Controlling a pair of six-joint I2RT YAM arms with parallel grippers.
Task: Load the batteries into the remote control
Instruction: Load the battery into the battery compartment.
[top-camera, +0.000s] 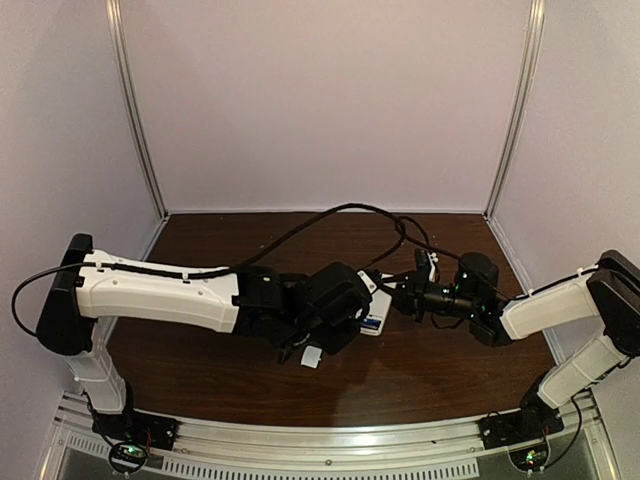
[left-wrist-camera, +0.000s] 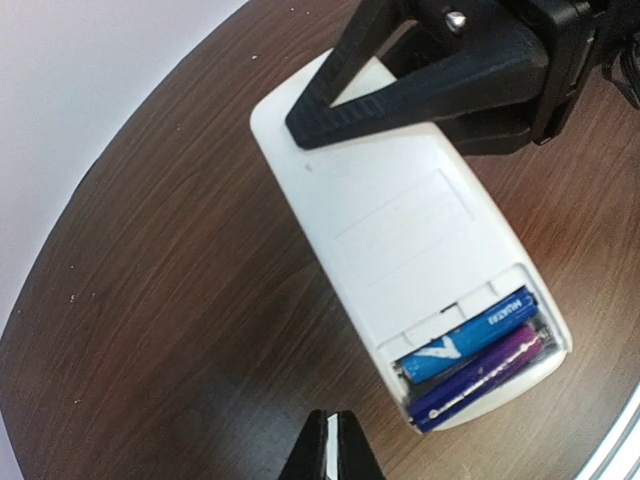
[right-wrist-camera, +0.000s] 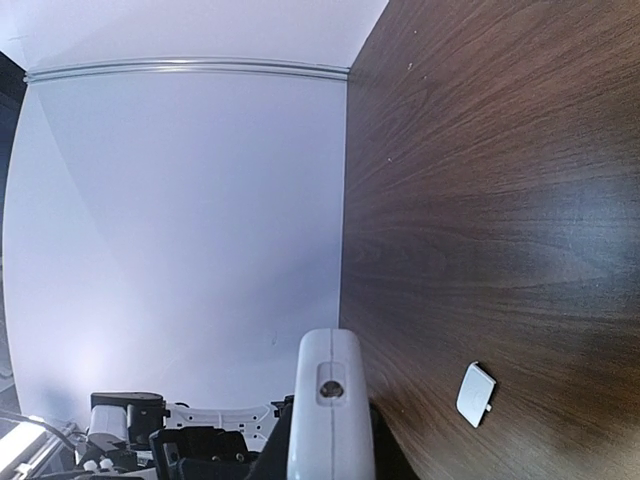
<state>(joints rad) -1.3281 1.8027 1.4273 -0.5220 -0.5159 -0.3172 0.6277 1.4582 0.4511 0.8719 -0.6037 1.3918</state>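
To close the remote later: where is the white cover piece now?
Top view: the cover piece lies on the table, on the near side of the left gripper.

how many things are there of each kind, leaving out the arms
white rectangular plastic remote control: 1
small blue cylindrical batteries: 2
small white square plastic cover piece: 1
total: 4

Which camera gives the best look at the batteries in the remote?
The left wrist view: both batteries lie side by side in the remote control's open compartment. The top external view shows only a blue speck on the remote; the right wrist view shows the remote edge-on, no batteries.
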